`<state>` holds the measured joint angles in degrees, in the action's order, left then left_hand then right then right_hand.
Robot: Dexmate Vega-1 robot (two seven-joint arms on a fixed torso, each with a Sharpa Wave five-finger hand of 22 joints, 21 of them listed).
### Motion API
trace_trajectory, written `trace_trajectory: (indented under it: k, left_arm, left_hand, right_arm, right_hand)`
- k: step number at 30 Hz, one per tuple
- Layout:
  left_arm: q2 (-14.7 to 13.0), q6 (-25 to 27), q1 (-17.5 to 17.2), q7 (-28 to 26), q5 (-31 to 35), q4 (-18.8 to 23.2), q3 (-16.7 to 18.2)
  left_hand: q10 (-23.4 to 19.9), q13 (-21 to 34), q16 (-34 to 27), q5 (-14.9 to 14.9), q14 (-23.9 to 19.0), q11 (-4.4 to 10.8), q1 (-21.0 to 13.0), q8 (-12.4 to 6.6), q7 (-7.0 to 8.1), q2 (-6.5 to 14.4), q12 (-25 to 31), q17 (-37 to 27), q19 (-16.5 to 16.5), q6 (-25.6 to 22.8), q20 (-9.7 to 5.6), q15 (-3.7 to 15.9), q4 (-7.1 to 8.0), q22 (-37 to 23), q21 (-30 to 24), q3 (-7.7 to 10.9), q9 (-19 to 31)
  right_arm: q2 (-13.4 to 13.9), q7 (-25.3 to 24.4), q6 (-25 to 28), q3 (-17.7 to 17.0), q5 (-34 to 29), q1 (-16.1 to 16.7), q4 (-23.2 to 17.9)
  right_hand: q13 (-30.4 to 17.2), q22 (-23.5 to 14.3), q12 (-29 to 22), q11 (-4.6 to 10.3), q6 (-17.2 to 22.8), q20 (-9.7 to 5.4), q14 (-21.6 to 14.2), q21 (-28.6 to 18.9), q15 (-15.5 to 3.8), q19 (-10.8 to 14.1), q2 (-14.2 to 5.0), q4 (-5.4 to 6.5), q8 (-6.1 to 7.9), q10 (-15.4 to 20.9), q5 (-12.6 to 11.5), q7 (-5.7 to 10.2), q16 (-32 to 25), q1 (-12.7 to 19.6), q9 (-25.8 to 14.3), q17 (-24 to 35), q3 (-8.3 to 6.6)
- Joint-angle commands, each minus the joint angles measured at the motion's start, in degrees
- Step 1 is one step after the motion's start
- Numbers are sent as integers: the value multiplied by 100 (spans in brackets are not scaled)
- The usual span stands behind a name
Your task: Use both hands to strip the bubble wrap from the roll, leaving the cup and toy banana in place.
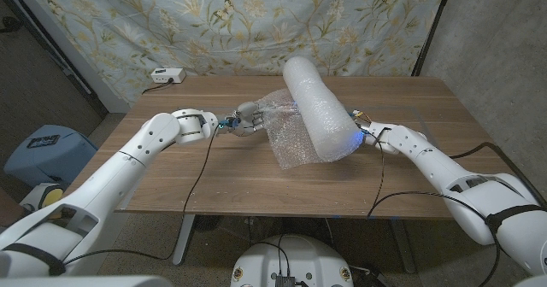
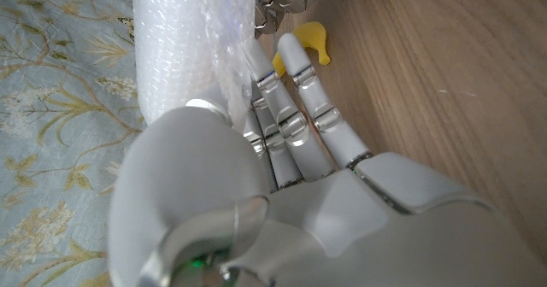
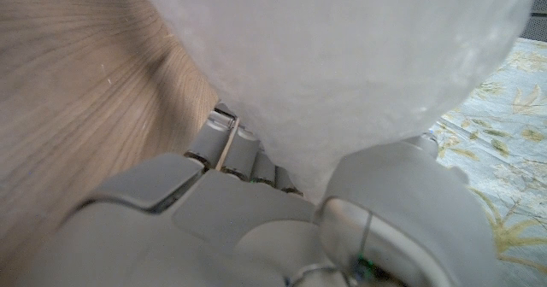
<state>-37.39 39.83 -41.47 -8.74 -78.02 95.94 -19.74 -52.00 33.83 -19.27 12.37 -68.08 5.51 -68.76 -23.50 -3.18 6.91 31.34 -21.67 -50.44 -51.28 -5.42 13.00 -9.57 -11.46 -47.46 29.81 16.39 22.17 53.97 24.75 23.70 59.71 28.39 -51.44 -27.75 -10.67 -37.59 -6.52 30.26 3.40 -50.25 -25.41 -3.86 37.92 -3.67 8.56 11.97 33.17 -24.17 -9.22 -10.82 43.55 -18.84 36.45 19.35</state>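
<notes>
Near edge of the wooden table (image 1: 214, 184) is bare wood, both white arms coming in from the near corners.

Right hand (image 1: 369, 134) sits at the low near end of the bubble wrap roll (image 1: 318, 108), fingers wrapped against it, gripping that end. In the right wrist view the hand (image 3: 256, 210) is pressed right up under the roll (image 3: 342, 73), fingers going beneath the white wrap, thumb on the other side. Blue light glows where hand meets roll.

The roll lies tilted across the table's middle right, near end low by the right hand, far end raised toward the back.

A loose sheet of bubble wrap (image 1: 286, 137) hangs off the roll's left side, spread on the table, crumpled up toward the left hand.

Left hand (image 1: 242, 119) is at mid table, left of the roll, pinching the loose sheet's edge. In the left wrist view the fingers (image 2: 295, 108) reach out beside the roll (image 2: 192, 48), with wrap between thumb and fingers. Toy banana (image 2: 309, 43) lies on the wood just past those fingertips, yellow, partly hidden. Cup can't be made out.

Far left corner: small white box (image 1: 167, 76) with a cable. Behind the table, floral cloth backdrop (image 1: 214, 22).
</notes>
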Motion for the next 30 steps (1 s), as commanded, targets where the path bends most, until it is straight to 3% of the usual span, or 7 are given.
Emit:
trace_trajectory:
  k: [1,11,30]
  left_arm:
    - [-134,52,-17,-87,-39,92,44]
    - [-181,91,10,-71,-56,85,28]
    - [-317,119,-71,-73,-127,263,68]
  left_hand:
    - [-154,38,8,24,-44,107,-22,-29,-68,-33,13,-32,40,-90,2,-1,1,5,-50,38,5]
    - [-161,55,26,21,-49,108,-16,-25,-73,-29,-5,-37,67,-94,0,-5,8,13,-109,42,8]
    - [-196,72,39,21,-88,102,-25,-13,-64,-43,-30,-47,84,-106,-12,3,-7,25,-211,52,-3]
  right_arm:
    - [-95,152,-139,-17,-59,-81,242]
    - [-151,171,-182,-56,-76,-77,310]
    - [-33,55,-132,-156,27,145,13]
  right_hand:
    - [-12,-11,28,-9,-31,22,17,15,30,-4,15,12,9,-27,-38,-54,-39,-65,-6,11,13]
    - [-15,-12,62,-32,-37,34,60,42,53,-17,27,7,17,-32,-76,-26,-49,-98,10,-39,5]
    - [-31,-13,160,-85,-117,76,184,92,104,-44,53,6,6,-146,-141,-15,-31,-169,38,-165,1]
